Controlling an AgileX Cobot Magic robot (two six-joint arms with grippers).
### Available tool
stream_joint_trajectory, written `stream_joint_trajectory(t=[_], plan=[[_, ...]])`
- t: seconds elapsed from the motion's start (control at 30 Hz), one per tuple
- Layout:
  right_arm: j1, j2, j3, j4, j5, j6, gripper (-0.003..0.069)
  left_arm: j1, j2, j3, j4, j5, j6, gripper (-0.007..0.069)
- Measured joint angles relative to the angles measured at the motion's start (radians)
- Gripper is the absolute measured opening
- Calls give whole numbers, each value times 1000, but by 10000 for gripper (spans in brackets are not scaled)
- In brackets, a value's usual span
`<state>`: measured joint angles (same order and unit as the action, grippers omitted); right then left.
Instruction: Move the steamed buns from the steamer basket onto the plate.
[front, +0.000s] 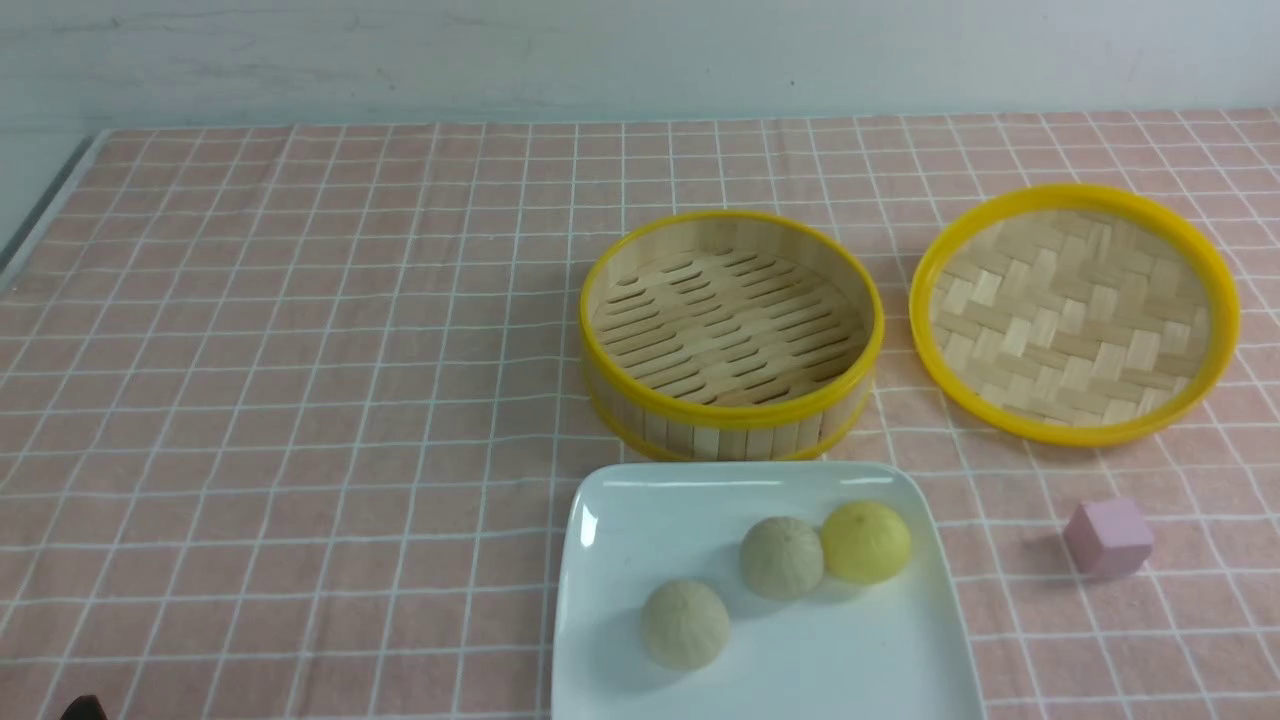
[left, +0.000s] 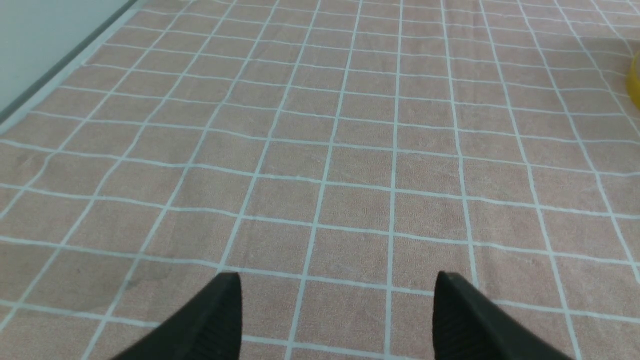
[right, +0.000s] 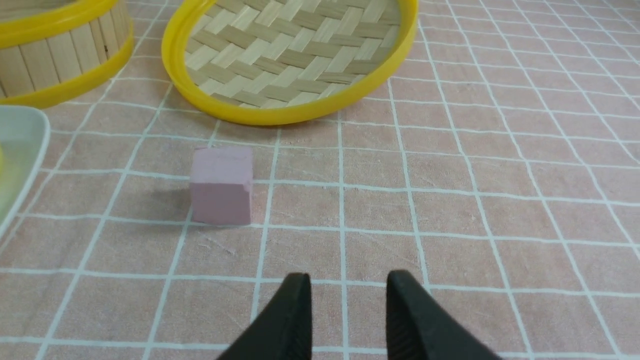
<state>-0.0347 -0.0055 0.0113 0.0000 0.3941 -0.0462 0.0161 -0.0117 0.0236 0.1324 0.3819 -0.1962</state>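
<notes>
Right claw (right: 345, 300) narrowly parted, empty, left claw (left: 337, 310) wide apart, steamed buns (front: 780, 557) on plate (front: 620, 520), two touching.

Under my black left gripper (left: 337, 300) and black right gripper (right: 347, 295) lies a pink tablecloth (front: 300, 400) with a white grid. Ahead of my right jaws sit a pale pink cube (right: 221, 185) and a yellow-rimmed lid (right: 292, 55) of tan and cream weave. Beside it are the yellow-rimmed steamer basket (front: 730, 330) of pale slats and the glossy white plate (front: 620, 520), bearing two beige steamed buns (front: 685, 623) and one yellow.
</notes>
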Motion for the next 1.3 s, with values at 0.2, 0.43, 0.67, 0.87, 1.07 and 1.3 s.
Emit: stream_joint_trajectory(t=[0.2, 0.43, 0.67, 0.87, 1.07, 1.3], plan=[[0, 0, 0, -16, 0, 22, 239, 0, 0, 0, 0, 0, 0, 512], [0, 0, 0, -19, 0, 25, 239, 0, 0, 0, 0, 0, 0, 512], [0, 0, 0, -47, 0, 70, 239, 0, 0, 0, 0, 0, 0, 512], [0, 0, 0, -64, 0, 91, 239, 0, 0, 0, 0, 0, 0, 512], [0, 0, 0, -65, 0, 92, 239, 0, 0, 0, 0, 0, 0, 512], [0, 0, 0, -69, 0, 92, 239, 0, 0, 0, 0, 0, 0, 512]])
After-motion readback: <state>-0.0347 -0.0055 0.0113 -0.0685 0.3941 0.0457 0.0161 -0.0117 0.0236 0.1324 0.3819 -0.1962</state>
